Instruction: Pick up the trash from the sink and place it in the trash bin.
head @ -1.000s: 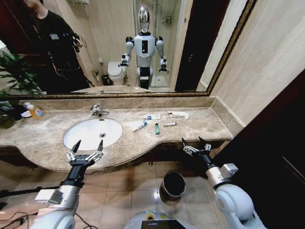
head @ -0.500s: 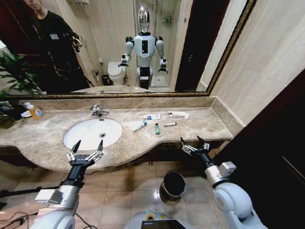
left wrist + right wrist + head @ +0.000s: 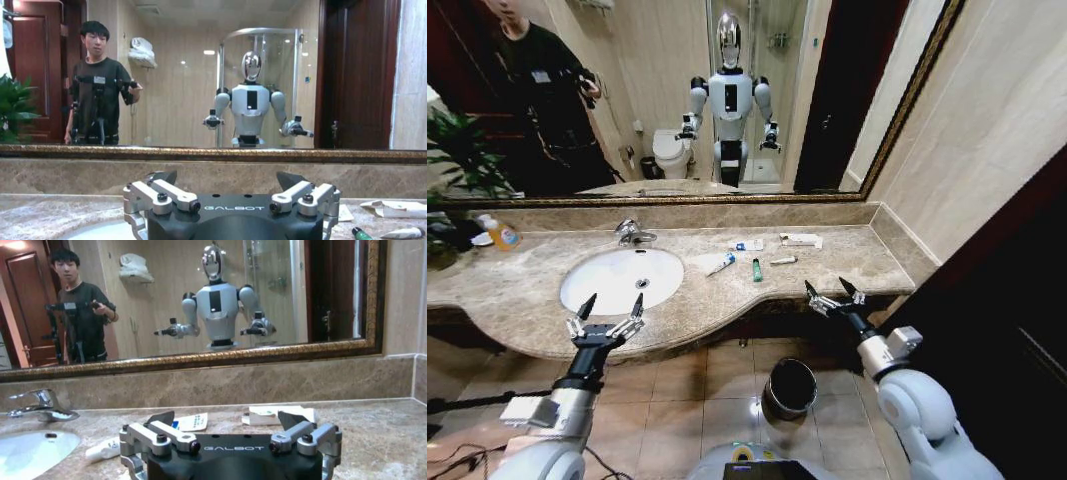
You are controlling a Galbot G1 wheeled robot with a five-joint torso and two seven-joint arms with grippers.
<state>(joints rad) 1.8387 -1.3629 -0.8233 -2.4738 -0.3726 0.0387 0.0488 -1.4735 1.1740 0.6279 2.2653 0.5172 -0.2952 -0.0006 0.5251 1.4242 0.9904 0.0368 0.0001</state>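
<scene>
Creeping up toward the counter (image 3: 827, 262) edge, the right gripper (image 3: 833, 295) has fingers spread, trash (image 3: 756, 269) lying beyond it; left gripper (image 3: 606, 319) hovers spread before the sink (image 3: 622, 278), mirror (image 3: 757, 100) behind.

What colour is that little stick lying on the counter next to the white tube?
Green. The stick lies on the marble beside the white tube; the head view shows it best.

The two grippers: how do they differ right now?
The left gripper hangs at the counter's front edge, at the near rim of the sink; the right gripper hangs at the front edge farther right, nearer the trash. The bin on the floor lies closer to the right gripper than the left. Both are open and empty.
</scene>
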